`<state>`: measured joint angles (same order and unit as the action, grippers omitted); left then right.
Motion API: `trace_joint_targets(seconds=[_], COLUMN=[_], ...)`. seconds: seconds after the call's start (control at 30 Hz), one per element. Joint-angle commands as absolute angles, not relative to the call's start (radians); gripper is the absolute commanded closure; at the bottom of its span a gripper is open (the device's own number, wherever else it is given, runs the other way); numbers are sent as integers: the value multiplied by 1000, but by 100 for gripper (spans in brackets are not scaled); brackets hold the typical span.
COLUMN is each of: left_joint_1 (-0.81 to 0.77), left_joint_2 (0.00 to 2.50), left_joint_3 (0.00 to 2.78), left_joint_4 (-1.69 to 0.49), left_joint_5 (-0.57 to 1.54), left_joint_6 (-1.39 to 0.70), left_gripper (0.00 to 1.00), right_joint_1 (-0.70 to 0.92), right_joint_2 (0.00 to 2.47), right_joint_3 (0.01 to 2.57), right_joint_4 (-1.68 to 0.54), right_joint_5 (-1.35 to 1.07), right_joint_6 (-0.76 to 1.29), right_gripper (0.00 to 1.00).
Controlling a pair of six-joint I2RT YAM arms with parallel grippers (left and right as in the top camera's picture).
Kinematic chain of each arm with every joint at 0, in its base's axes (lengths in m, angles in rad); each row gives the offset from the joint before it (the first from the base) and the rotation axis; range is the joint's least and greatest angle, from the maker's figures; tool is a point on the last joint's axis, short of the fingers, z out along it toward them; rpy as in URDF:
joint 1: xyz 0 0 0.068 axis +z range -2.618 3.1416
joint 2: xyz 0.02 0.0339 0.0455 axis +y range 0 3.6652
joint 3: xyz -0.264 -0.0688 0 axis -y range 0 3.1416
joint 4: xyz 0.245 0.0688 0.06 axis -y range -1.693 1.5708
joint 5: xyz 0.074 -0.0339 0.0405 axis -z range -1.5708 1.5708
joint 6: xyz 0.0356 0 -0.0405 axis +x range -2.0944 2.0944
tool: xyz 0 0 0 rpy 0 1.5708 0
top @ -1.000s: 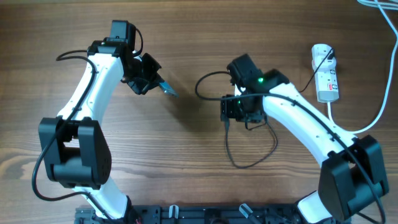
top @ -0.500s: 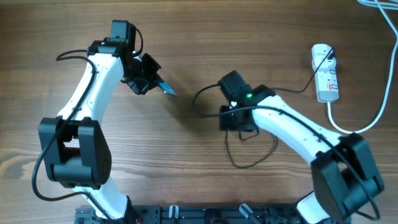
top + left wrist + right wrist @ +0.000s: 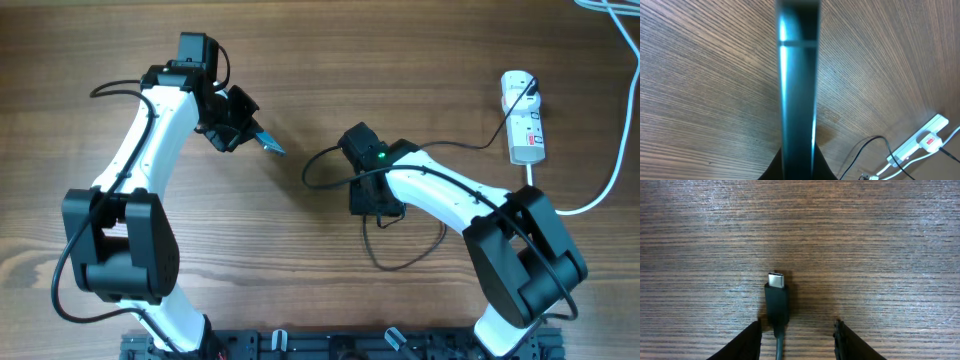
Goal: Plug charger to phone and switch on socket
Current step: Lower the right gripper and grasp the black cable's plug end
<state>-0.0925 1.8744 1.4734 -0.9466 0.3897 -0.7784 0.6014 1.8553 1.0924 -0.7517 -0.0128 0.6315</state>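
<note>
My left gripper (image 3: 248, 130) is shut on the phone (image 3: 268, 143), held on edge above the table at upper left; in the left wrist view the phone (image 3: 798, 85) is a thin cyan-dark strip running up from the jaws. My right gripper (image 3: 366, 203) is open over the table's middle. In the right wrist view the charger's black plug tip (image 3: 776, 296) lies on the wood between the open fingers (image 3: 797, 332), nearer the left finger, not gripped. The charger cable (image 3: 400, 262) loops below the right gripper. The white socket (image 3: 524, 118) lies at far right.
A thick white lead (image 3: 612, 170) runs from the socket along the right edge. The socket also shows in the left wrist view (image 3: 922, 143) at lower right. Bare wood lies between the two grippers.
My right arm has moved left and slightly down, leaving the cable loop in place. The left arm and the phone have not moved.
</note>
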Motion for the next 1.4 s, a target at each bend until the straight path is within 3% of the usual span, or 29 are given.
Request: trace_joint_targets(seconds=[0.0, 0.1, 0.6, 0.77, 1.13, 1.37], left_joint_1=[-94, -94, -94, -94, -94, -94], left_joint_2=[1848, 1848, 1848, 1848, 1848, 1848], left_joint_3=[1487, 1487, 1487, 1487, 1487, 1487], left_joint_4=[-939, -939, -939, -939, -939, -939], left_joint_5=[390, 390, 390, 390, 390, 390], left_joint_6=[-759, -759, -759, -759, -759, -759], left_gripper=[96, 96, 96, 96, 96, 96], right_joint_1=[603, 604, 630, 630, 630, 630], right_joint_2=[1882, 1890, 1925, 1925, 1925, 1925], right_joint_3=[1084, 1084, 1084, 1084, 1084, 1084], right_joint_4=[-741, -744, -743, -741, -745, -749], right_joint_5=[6, 0, -45, -42, -60, -71], right_joint_6=[640, 664, 711, 710, 718, 720], right_gripper=[58, 66, 66, 73, 74, 81])
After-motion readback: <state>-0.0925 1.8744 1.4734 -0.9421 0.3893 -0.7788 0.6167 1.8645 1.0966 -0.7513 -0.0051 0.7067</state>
